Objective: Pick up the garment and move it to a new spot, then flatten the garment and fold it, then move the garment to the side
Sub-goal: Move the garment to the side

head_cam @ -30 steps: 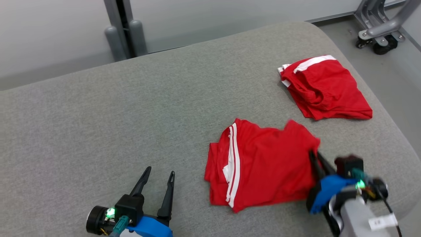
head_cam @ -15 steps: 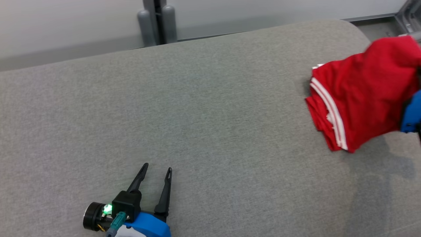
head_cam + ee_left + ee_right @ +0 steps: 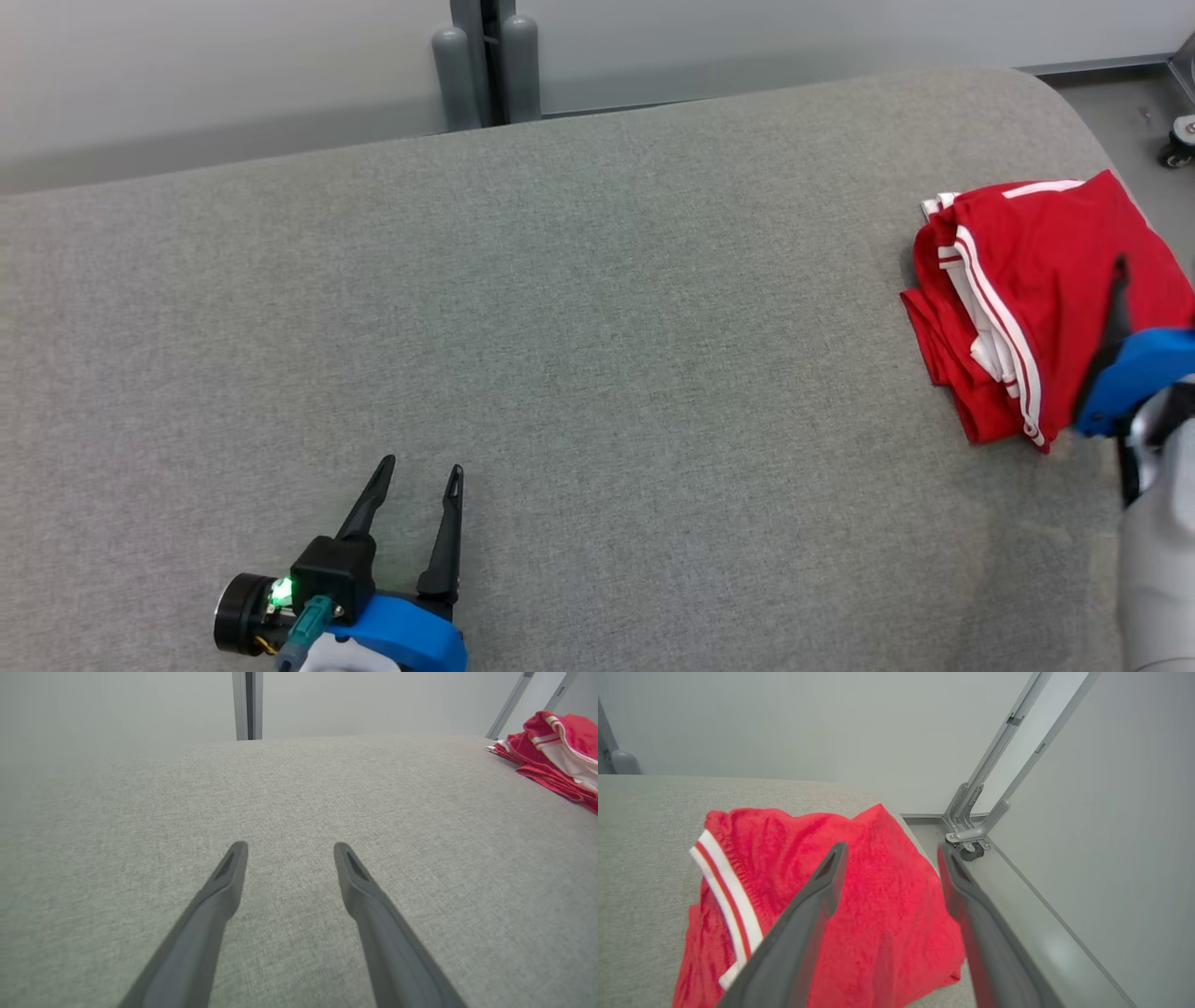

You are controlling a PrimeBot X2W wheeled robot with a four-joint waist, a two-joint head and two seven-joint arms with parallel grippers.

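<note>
From the head view, the grey cloth-covered counter [image 3: 597, 308] carries the red garment [image 3: 1027, 280] at its right edge, close to the far right corner, where it lies folded in a heap with white stripes running along its near-left side and a white band showing at its far edge. One dark finger of the right claw [image 3: 1117, 299] lies across the garment's right part, with the blue claw body just behind it at the picture's edge; from here the spread of that claw cannot be told. The left claw [image 3: 415, 469] rests near the counter's front edge, well apart from the garment, fingers parted and grasping nothing. A grey post [image 3: 485, 56] stands behind the far edge. The left wrist view looks low along the counter [image 3: 140, 812]: the left claw [image 3: 289, 851] is released over bare cloth, and the garment [image 3: 556, 751] appears side-on as several stacked red and white layers. The right wrist view gives both fingers of the right claw [image 3: 892, 851], parted and released above the garment [image 3: 878, 896], which lies slack beneath them, and beyond the counter's corner a wheeled metal frame [image 3: 971, 833] on the floor
</note>
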